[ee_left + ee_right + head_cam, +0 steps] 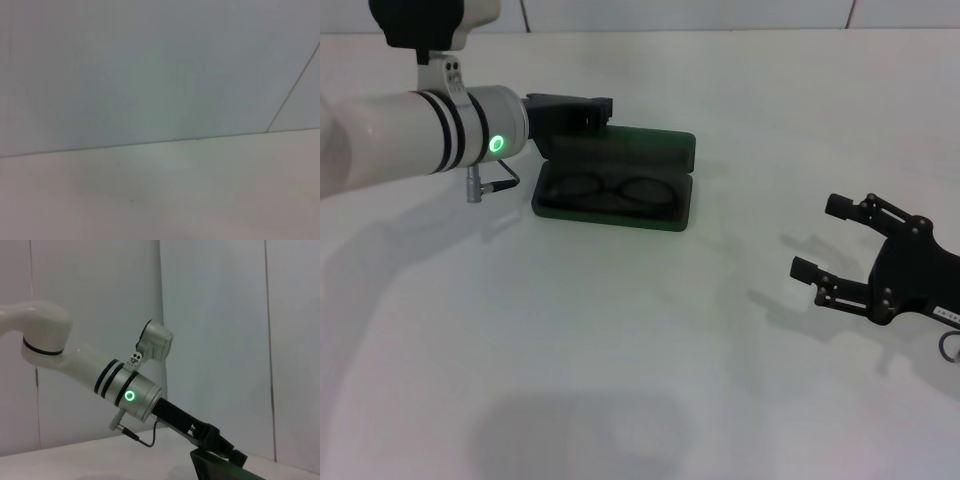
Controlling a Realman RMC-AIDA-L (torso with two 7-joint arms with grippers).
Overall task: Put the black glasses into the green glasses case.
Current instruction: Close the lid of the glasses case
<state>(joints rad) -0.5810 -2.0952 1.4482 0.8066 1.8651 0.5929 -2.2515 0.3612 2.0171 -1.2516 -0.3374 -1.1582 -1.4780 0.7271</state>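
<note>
On the white worktop (650, 350), toward its far side, the green glasses case (616, 180) lies open, and the black glasses (611, 190) already rest inside its lower tray, lenses side by side, frame lying flat along the case's length. So the main part of the job looks done — the glasses are in the case. The left claw (582, 110) sits at the case's upright lid, at its far left corner; the right wrist view shows it touching or just at the lid's top edge, but whether its fingers are apart or closed I cannot tell. My guess is that what remains, if anything, is folding the lid down, since the case is not yet shut — though the task as worded asks only for the glasses to go in. The right claw (829, 238) hovers well apart, to the right over the worktop, its fingers spread and holding nothing.
</note>
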